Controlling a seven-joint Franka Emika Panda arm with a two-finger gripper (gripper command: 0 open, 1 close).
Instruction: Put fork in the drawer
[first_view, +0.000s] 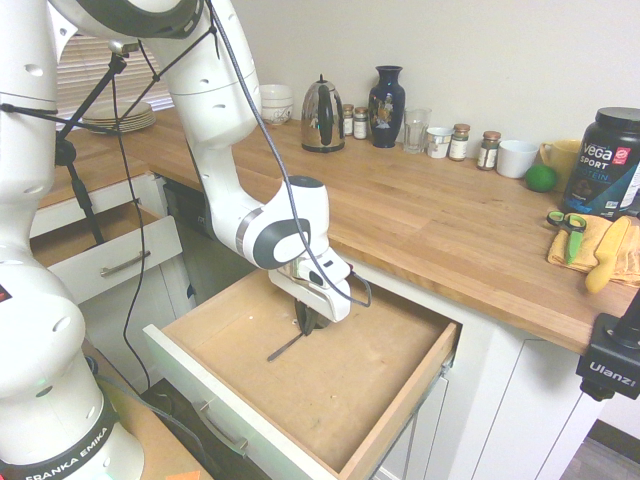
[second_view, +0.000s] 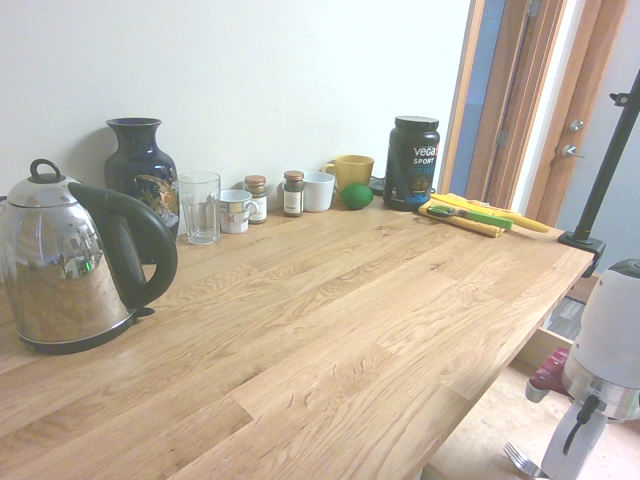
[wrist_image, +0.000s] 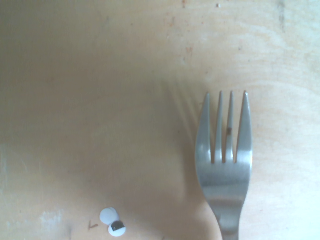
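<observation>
Drawer walls round gripper; open above.

Along the wall on the desk, the vase stands between the kettle and the glass. The open drawer juts out below the desk's front edge.

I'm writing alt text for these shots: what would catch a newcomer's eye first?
Probably the white robot arm, reaching from the left over the wide, open wooden drawer, its end effector low inside with the fork. Next, likely the black Vega Sport tub at the counter's right, then the shiny kettle beside the dark blue vase along the back.
</observation>
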